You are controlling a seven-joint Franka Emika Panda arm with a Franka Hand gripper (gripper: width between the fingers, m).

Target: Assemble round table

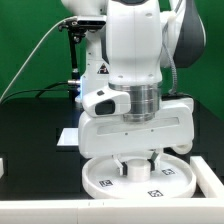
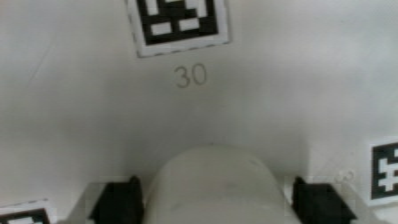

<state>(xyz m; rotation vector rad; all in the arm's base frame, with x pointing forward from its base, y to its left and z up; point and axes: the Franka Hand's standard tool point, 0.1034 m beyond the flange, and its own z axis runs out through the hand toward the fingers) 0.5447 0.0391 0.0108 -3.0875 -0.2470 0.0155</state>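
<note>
The large rimmed round disc (image 1: 103, 180) lies flat on the black table at the front, tags facing up. My gripper (image 1: 139, 160) points straight down over its middle and is shut on the short cylindrical post (image 1: 137, 164), which stands upright on or just above the disc. In the wrist view the white post (image 2: 214, 180) sits between the black pads (image 2: 118, 200), with the disc's surface (image 2: 267, 110) and a tag (image 2: 182, 22) behind it. The gripper (image 2: 217, 206) grips the post's sides. The cross-shaped foot is mostly hidden behind the gripper.
A flat white sheet (image 1: 68, 135) lies behind the disc at the exterior view's left. A white block (image 1: 3, 168) is at the left edge. A white border (image 1: 40, 212) runs along the table's front. A white piece (image 1: 209, 180) sits at the right edge.
</note>
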